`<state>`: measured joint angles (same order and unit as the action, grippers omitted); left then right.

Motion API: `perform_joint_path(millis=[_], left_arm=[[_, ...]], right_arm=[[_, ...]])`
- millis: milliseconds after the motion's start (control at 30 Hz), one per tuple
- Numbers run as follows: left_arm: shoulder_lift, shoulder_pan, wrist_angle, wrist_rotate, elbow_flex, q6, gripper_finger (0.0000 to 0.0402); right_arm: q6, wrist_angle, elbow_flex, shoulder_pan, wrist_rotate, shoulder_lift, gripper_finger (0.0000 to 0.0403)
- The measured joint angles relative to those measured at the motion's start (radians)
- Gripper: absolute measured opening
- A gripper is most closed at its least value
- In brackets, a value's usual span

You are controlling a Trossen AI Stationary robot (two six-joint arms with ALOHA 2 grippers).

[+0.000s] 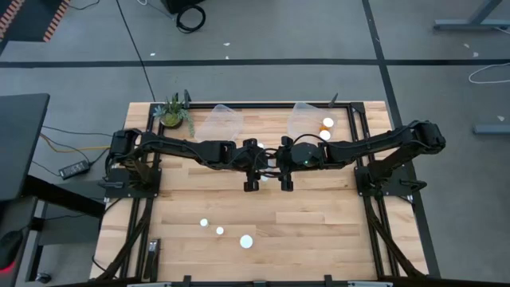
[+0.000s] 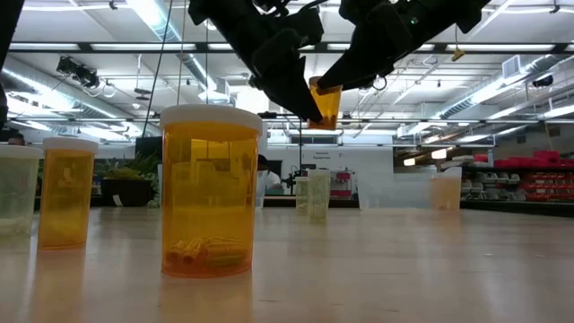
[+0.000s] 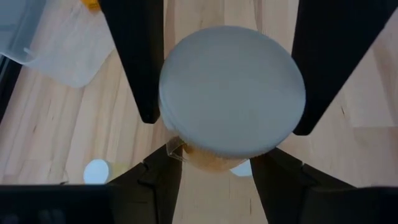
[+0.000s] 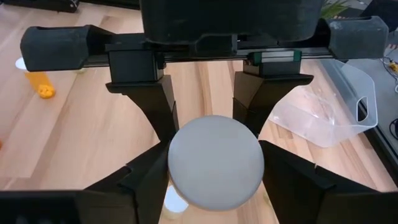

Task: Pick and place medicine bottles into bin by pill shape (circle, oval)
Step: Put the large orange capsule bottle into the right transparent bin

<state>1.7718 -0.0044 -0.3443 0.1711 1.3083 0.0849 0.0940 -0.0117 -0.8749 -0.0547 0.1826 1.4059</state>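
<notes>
One medicine bottle, white cap point(image 3: 231, 93) over an amber body point(image 2: 325, 106), is held in the air above the table's middle. My left gripper point(image 1: 256, 163) and my right gripper point(image 1: 280, 163) meet on it from opposite sides, both shut on it. Several other bottles stand upright on their bases near the table's near edge point(image 1: 220, 231); the closest one point(image 2: 211, 193) holds oval pills. Two bottles point(image 1: 326, 129) lie in the right clear bin point(image 1: 307, 115). My left gripper has its two fingers point(image 3: 163, 174) on either side of the amber body point(image 3: 202, 158) just under the cap, coming from the table's left. The cap hides the touching spots. The bottle is lifted clear of the table. My right gripper pinches the white cap's rim point(image 4: 177, 155) between its two fingers point(image 4: 140, 177), coming from the table's right, opposite my left gripper. The bottle hangs clear of the table, a little tilted in the low view.
A second clear bin point(image 1: 217, 119) sits at the far left beside a green potted plant point(image 1: 173, 112). Black frame rails run along the table's edges point(image 1: 374, 191). Bare wood lies between the arms and the near bottles.
</notes>
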Motion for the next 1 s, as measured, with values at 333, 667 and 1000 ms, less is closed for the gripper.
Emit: perform_joint_path(millis=[333,667,1000], left_arm=[[0.000,0.003,-0.035,0.018,0.000,0.005,0.0238],[-0.088,0.041,-0.097,0.039,-0.006,0.004,0.0208],[-0.114,0.087,-0.145,0.038,-0.007,-0.010,0.0188]], right_arm=[[0.004,-0.045,0.001,0.000,0.052,0.000,0.0241],[-0.010,-0.144,0.001,0.000,0.056,-0.080,0.0241],[-0.042,-0.336,0.001,0.001,0.149,-0.153,0.0241]])
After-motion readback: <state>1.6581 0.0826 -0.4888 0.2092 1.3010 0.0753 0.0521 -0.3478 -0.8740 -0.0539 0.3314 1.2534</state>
